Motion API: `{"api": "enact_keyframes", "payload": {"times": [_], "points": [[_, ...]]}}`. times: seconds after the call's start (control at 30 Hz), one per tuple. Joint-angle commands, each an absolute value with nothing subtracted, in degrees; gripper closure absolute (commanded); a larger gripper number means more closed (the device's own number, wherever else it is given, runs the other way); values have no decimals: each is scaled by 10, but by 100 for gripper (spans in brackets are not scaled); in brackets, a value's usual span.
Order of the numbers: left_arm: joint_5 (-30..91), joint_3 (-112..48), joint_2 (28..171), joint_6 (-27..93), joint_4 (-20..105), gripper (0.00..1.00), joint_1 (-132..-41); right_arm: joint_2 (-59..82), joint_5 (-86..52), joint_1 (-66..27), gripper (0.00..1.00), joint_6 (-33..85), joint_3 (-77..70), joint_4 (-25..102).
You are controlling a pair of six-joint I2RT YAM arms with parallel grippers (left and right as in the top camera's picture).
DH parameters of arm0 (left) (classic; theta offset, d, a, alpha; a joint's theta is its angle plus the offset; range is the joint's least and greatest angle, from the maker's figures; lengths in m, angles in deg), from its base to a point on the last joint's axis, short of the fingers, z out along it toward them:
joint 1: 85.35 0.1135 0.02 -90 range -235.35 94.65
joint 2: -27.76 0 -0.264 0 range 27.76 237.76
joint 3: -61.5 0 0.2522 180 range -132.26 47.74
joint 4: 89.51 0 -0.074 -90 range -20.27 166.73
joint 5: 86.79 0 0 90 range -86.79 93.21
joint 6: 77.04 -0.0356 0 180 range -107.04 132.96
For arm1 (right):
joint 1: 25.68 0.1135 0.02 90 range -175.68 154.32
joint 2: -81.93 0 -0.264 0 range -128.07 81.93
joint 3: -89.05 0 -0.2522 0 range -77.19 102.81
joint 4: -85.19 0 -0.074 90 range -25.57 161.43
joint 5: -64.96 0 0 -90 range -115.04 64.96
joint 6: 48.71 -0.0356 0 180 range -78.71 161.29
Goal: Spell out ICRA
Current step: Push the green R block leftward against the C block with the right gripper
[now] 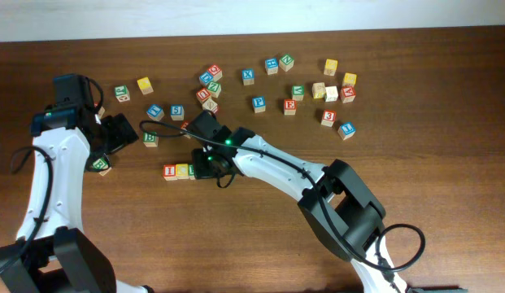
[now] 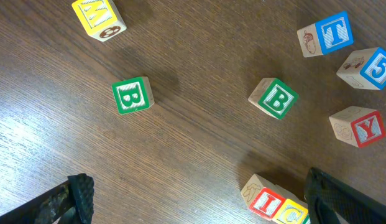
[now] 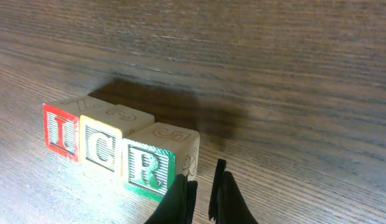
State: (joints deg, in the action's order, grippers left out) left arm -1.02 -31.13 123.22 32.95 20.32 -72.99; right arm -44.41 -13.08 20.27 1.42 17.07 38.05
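Wooden R block (image 3: 149, 165), lower left, looks light and stiff, best pinched on opposite flat faces; right jaws closed beside it, left jaws open, empty.

The dark wooden table (image 1: 431, 187) is carrying a scatter of letter blocks (image 1: 330, 67) along its far side. Nearer the middle, a red I block (image 3: 60, 132), a yellow C block (image 3: 101, 148) and a green R block (image 3: 149, 165) are sitting touching in a row. A green B block (image 2: 132, 95) and a second B block (image 2: 275, 98) are lying apart nearby.
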Motion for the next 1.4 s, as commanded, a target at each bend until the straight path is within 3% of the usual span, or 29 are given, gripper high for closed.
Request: {"api": "enact_keyframes", "payload": {"times": [0.0, 0.7, 1.37], "points": [[-6, -313, 1230, 333, 203, 1, -728, -452, -126, 209, 95, 13, 165, 387], [-6, -313, 1230, 333, 203, 1, -728, -452, -100, 230, 95, 14, 165, 294], [-6, -313, 1230, 333, 203, 1, -728, -452, -150, 267, 95, 14, 153, 337]]}}
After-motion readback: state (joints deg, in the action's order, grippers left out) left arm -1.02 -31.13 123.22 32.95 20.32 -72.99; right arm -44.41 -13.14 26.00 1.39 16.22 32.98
